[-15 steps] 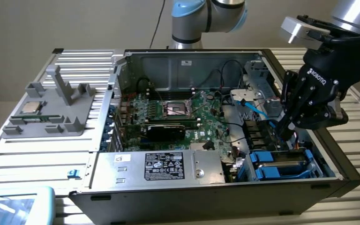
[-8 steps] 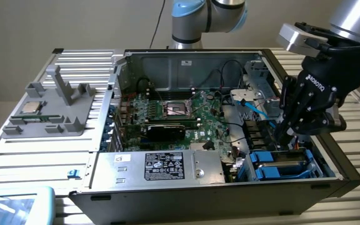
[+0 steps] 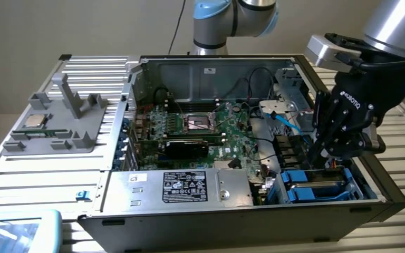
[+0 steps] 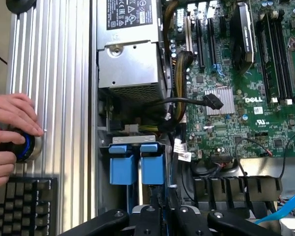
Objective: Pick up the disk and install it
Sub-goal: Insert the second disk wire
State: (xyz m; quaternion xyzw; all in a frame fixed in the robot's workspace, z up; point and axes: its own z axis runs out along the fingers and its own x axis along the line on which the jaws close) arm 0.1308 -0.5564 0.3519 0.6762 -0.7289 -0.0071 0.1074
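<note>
My gripper (image 3: pixel 316 161) reaches down into the drive bay at the front corner of the open computer case (image 3: pixel 371 179), on the exterior view's right. Its black fingers (image 4: pixel 150 216) stand close together, shut on the thin upper edge of the disk (image 4: pixel 161 196). The disk stands on edge. In the exterior view the disk (image 3: pixel 315 185) is behind the blue brackets and silver metal in the bay, right under the fingertips. Most of its face is hidden by the bay and my gripper (image 4: pixel 162 219).
Two blue bracket tabs (image 4: pixel 137 164) sit beside the disk. A silver power-supply box (image 3: pixel 188 187) with a black label lies next to the bay, the green motherboard (image 3: pixel 202 129) beyond it. A CPU chip (image 3: pixel 35 121) rests on a grey holder. A person's hand (image 4: pixel 10 130) holds a blue knob near a keyboard (image 4: pixel 22 206).
</note>
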